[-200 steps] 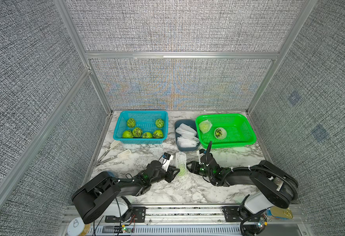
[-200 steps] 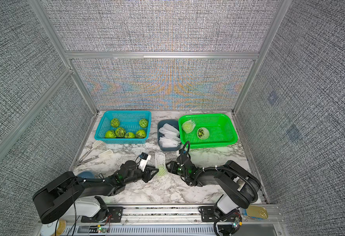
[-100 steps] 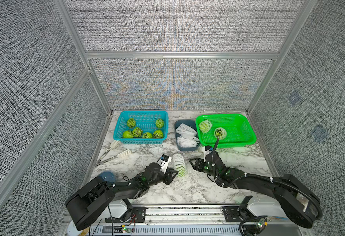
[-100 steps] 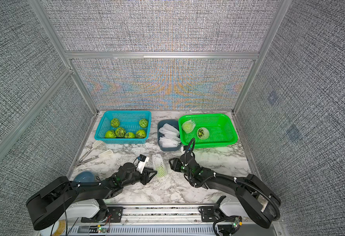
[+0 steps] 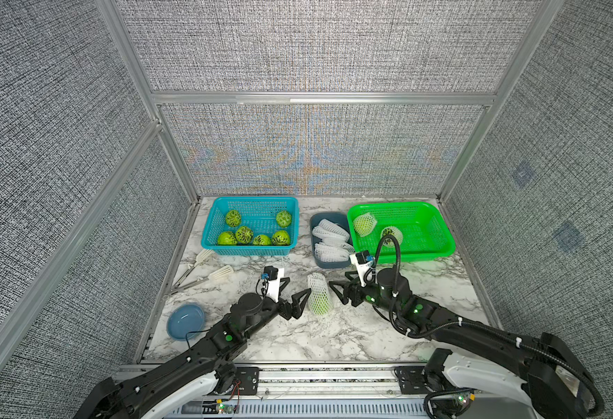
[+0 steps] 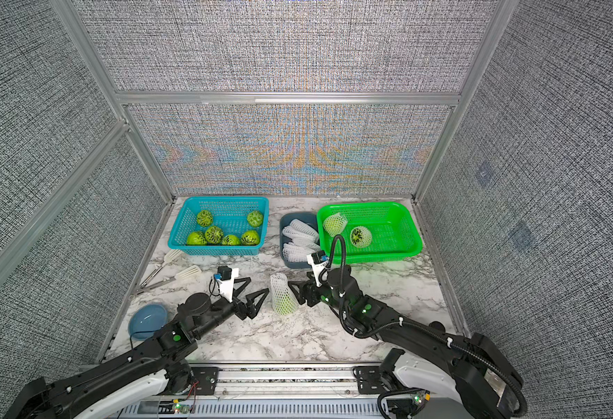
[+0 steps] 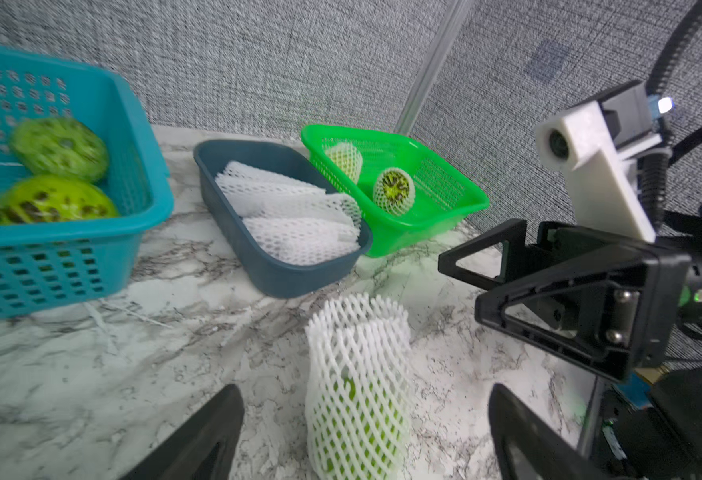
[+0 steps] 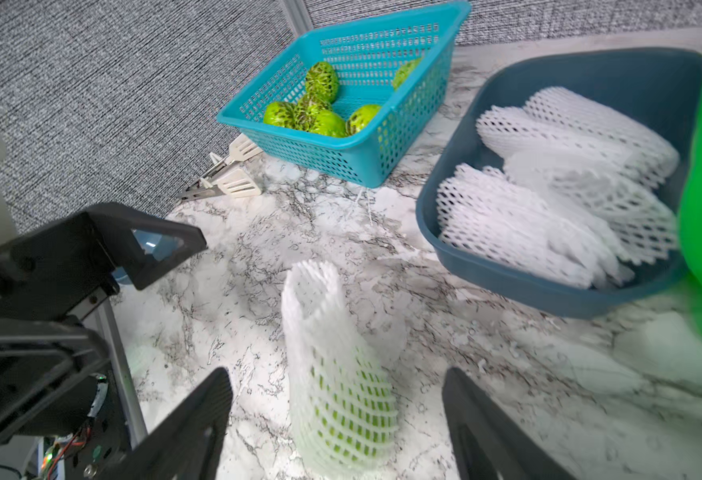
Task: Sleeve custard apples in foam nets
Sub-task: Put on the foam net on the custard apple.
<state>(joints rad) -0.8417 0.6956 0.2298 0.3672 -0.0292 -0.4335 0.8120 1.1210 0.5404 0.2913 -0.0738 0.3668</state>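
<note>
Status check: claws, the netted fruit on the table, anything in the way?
Left claw open, right claw open, neither gripping. Netted custard apple rests on the table between them. Nothing blocking either claw.

Ahead of your left pincer, the foam net hides most of its custard apple; the fingers are cropped
</note>
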